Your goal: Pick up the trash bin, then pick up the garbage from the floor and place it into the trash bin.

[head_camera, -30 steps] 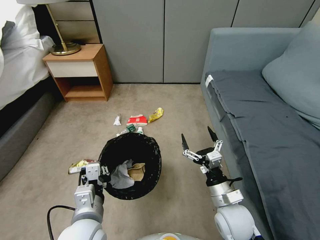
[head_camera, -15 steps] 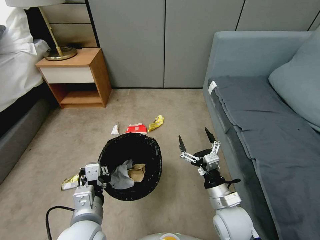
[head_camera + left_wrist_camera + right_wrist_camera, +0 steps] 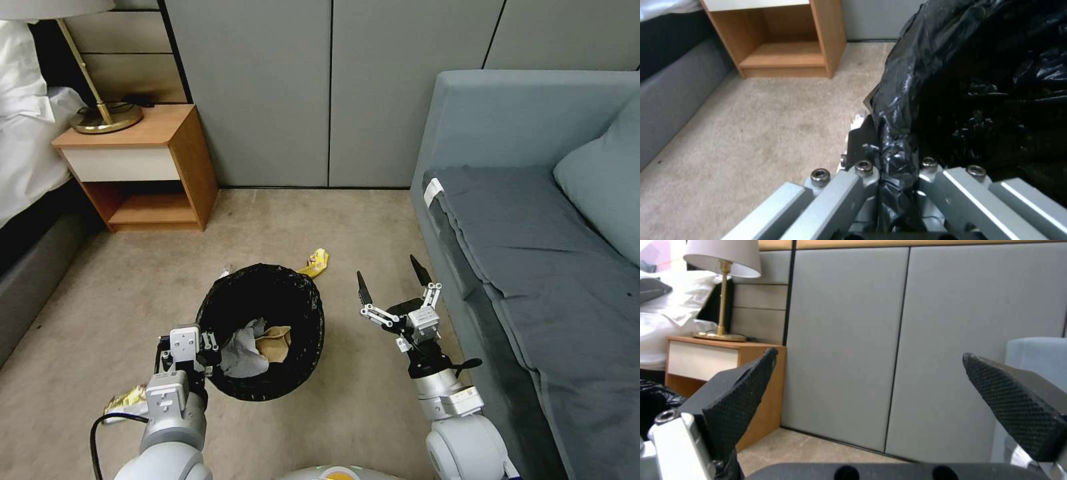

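Observation:
In the head view my left gripper (image 3: 208, 344) is shut on the near-left rim of the trash bin (image 3: 308, 313), holding it above the carpet. The bin is round with a black bag liner. A grey-white tissue wad (image 3: 241, 353) and a tan paper bag (image 3: 273, 343) lie inside it. The left wrist view shows that gripper (image 3: 890, 168) pinching the black liner of the bin (image 3: 978, 93). My right gripper (image 3: 393, 285) hangs open and empty to the right of the bin, its fingers wide apart (image 3: 871, 390). Garbage on the floor: a yellow wrapper (image 3: 315, 261) past the bin's far rim and a shiny wrapper (image 3: 124, 403) beside my left arm.
A wooden nightstand (image 3: 137, 167) with a brass lamp (image 3: 100, 115) stands at the far left beside a bed (image 3: 27, 147). A grey sofa (image 3: 533, 267) runs along the right, close to my right arm. Grey wall panels (image 3: 327, 93) close the far side. Bare carpet lies left of the bin.
The whole view has shifted as the camera moved forward. The red-white packet and small bottles are now hidden behind the bin. Both arms keep their pose and the bin stays held.

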`<state>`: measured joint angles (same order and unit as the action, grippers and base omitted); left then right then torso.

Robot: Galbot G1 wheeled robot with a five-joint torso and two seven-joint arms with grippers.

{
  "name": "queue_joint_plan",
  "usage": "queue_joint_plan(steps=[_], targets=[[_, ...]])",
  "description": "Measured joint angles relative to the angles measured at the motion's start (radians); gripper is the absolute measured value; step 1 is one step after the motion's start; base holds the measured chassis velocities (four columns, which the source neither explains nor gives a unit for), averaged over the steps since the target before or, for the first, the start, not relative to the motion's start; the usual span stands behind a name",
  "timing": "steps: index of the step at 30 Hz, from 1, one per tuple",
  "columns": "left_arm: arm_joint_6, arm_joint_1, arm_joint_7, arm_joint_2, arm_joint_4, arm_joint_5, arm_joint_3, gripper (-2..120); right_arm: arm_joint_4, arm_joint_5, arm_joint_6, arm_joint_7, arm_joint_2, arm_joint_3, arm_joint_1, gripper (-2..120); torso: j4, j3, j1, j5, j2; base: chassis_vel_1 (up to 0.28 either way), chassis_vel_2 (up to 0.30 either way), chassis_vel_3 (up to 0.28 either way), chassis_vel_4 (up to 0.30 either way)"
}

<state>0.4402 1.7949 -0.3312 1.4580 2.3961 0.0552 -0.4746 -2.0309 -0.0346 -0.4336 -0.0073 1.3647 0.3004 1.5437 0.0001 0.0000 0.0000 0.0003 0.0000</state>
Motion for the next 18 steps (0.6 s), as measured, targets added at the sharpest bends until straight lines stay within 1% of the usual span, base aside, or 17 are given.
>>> queue_joint_plan(steps=[6,10,14,15,18], targets=[[-0.001,0.002,0.0,0.0,0.0,-0.001,0.0,1,0.0,-0.004,-0.01,-0.005,0.001,0.0,0.002,100,0.0,0.0,0.0,-0.0006,0.0,-0.16,0.162,0.166,-0.16],[-0.002,0.003,0.001,0.001,0.0,-0.001,0.0,1,0.001,-0.005,-0.028,-0.019,0.001,0.001,0.003,100,-0.0002,0.0,0.0,-0.0003,0.0,-0.173,0.166,0.174,-0.184],[-0.004,0.004,0.001,0.001,0.0,-0.001,0.0,1,0.004,-0.008,-0.06,-0.043,0.002,0.003,0.0,100,0.0,0.0,0.0,0.0001,0.0,-0.13,0.137,0.158,-0.111],[-0.004,0.004,0.001,0.002,0.0,-0.001,0.0,1,0.005,-0.008,-0.066,-0.048,0.003,0.002,-0.001,100,0.0,0.0,0.0,-0.0004,0.0,-0.117,0.062,0.088,-0.089],[-0.004,0.004,0.001,0.002,0.001,-0.001,0.001,1,0.005,-0.008,-0.073,-0.053,0.004,0.002,-0.004,100,0.0,0.0,0.0,-0.0002,0.0,-0.014,0.021,0.006,-0.017]])
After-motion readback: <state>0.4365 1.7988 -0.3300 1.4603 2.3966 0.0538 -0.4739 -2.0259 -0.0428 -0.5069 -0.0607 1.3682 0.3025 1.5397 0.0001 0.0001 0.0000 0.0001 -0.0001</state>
